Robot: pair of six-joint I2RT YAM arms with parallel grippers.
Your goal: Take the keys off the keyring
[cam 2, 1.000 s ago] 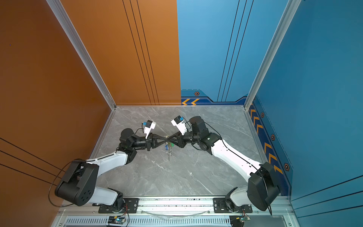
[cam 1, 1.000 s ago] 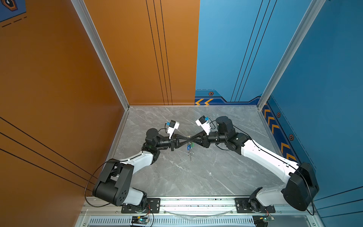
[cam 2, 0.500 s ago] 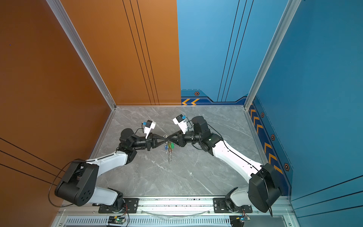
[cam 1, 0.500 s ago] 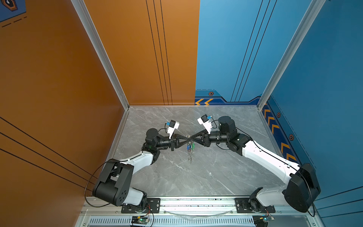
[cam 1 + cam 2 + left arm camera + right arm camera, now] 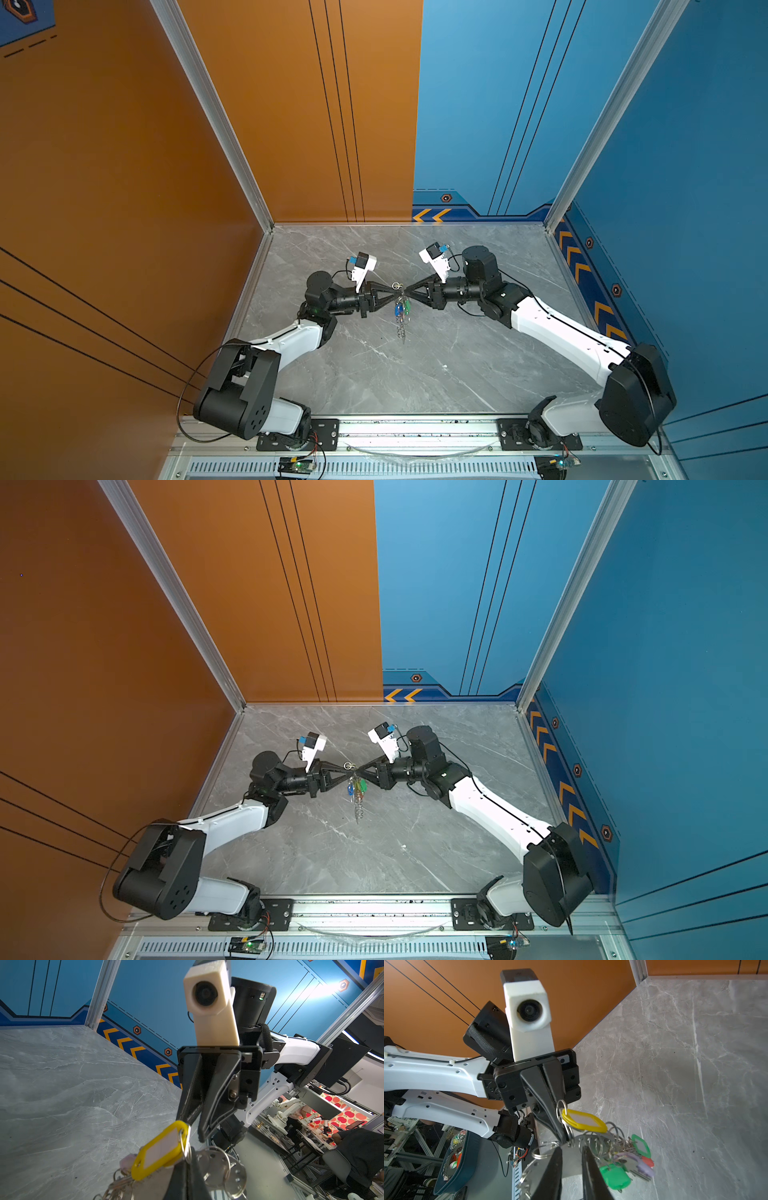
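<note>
**Table** [image 5: 457, 374], grey marble. Two tools meet above its centre, the left tool [image 5: 390, 290] from 9 o'clock and the right tool [image 5: 410, 291] from 3 o'clock. Left jaws are pressed together on the keyring [image 5: 572, 1157] rim, and the keys [image 5: 625, 1164] dangle toward 6 o'clock. Right jaws stand slightly apart beside the yellow tag [image 5: 583, 1121], apparently gripping nothing. Advisable: hold the keyring steady, close near the tag's small ring [image 5: 561, 1108], then wind it off rather than yank.
</note>
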